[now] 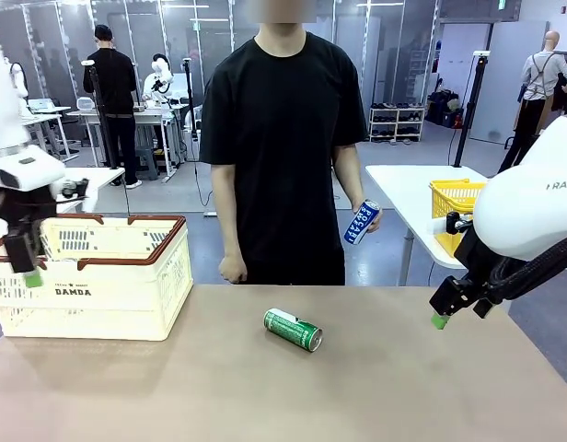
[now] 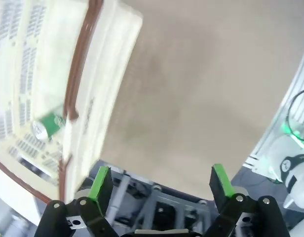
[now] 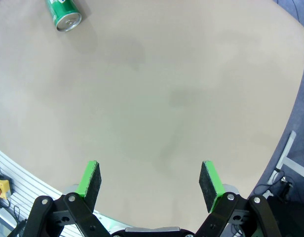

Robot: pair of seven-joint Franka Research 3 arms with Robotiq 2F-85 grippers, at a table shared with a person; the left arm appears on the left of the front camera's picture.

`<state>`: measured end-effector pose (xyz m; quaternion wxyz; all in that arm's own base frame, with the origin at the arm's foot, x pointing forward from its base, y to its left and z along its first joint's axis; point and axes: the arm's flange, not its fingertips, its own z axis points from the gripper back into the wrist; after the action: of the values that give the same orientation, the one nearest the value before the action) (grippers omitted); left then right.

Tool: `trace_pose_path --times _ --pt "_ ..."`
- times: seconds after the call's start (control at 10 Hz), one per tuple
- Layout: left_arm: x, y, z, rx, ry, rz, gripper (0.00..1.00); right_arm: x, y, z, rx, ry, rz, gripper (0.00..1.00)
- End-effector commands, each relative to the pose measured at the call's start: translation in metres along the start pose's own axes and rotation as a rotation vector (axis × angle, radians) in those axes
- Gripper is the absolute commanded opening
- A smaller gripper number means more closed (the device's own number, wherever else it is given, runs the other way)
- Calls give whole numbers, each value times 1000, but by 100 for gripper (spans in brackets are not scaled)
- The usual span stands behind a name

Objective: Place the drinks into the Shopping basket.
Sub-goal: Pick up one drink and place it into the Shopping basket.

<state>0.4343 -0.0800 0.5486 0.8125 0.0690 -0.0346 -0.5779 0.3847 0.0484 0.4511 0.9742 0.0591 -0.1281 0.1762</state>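
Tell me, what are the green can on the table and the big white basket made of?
The green can looks like thin metal: a shiny silver end with a rim, and a glossy painted side. The basket looks like hard plastic: matte cream walls moulded with rows of slots, and a smooth brown rim. Looks alone can't prove it.

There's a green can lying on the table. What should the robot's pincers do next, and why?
Probably the left pincer should reach across to the green can. That pincer is open, empty and nearer the basket, and the can lies on its side on the table, not yet in the Shopping basket.
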Motion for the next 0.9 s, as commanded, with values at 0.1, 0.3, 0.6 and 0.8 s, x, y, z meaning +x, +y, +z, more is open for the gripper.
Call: trace_pose_path --times 0.1,0.3,0.6,0.8 --pt "87 6 16 32 -30 -248 100 0 -2 1 7 3 13 100" --pt "158 8 2 21 -33 -386 100 0 -2 1 7 3 13 100" --pt "238 5 -38 -25 -36 -526 100 0 -2 1 7 3 13 100" --pt "265 2 -63 -52 -61 -585 100 0 -2 1 7 3 13 100"
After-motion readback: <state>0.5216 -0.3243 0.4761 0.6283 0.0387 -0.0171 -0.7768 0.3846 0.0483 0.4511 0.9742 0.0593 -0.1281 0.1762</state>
